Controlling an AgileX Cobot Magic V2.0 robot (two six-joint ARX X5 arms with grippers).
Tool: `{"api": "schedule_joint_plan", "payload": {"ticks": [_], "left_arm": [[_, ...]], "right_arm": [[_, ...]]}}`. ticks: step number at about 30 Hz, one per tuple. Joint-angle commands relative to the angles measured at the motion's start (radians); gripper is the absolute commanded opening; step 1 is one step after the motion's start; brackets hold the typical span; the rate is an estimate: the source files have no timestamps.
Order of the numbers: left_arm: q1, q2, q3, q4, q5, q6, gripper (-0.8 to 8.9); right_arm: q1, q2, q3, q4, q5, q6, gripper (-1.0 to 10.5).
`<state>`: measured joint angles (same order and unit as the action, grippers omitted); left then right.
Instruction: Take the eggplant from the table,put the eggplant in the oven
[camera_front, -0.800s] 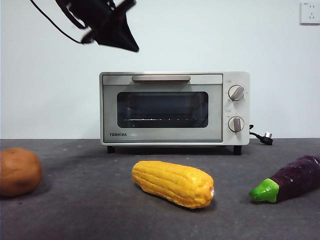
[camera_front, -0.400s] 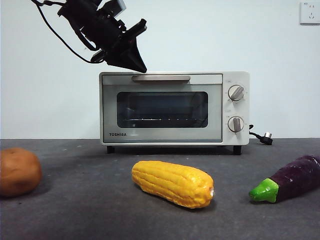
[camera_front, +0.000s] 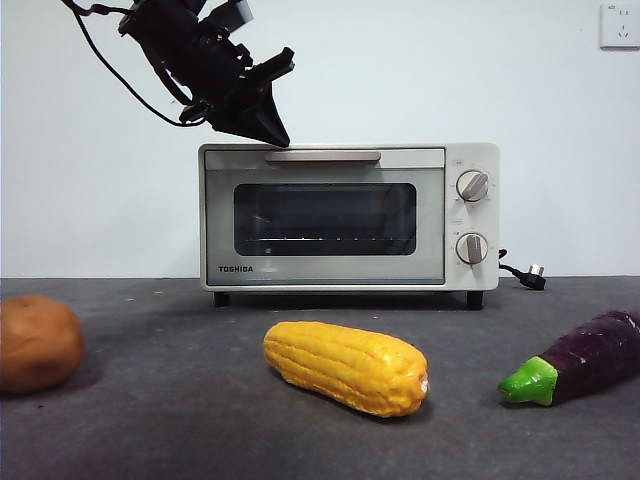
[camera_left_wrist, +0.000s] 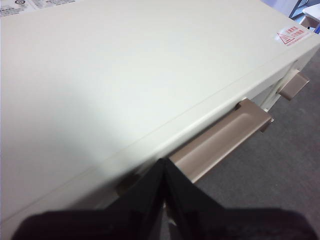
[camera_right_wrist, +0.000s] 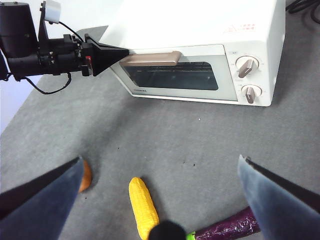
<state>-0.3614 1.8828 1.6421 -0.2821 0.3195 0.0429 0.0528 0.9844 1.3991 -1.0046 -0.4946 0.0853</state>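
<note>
Eggplant (camera_front: 583, 357) lying slantwise far right on worktop (camera_front: 200, 420), nearest spread right pincer (camera_right_wrist: 160, 200); left pincer (camera_front: 272, 128), pressed together, at oven (camera_front: 348, 215) handle

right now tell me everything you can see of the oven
The oven is a cream-white boxy Toshiba toaster oven, upright on short dark feet at the back of the table. Its door is shut, with a dark glass window, a wire rack behind it and a tan bar handle along the top. Two round knobs sit on one side, and a black cord with a plug trails beside it. The left gripper, jaws shut, sits at one end of the handle.
</note>
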Motion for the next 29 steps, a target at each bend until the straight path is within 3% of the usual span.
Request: {"api": "schedule_joint_plan", "payload": {"ticks": [1, 29], "left_arm": [[-0.009, 0.018, 0.003, 0.005, -0.003, 0.029, -0.06], [-0.059, 0.098, 0.003, -0.093, -0.054, 0.066, -0.06]], "right_arm": [[0.002, 0.002, 0.006, 0.002, 0.001, -0.011, 6.0], [0.014, 0.002, 0.006, -0.012, -0.003, -0.013, 6.0]]}}
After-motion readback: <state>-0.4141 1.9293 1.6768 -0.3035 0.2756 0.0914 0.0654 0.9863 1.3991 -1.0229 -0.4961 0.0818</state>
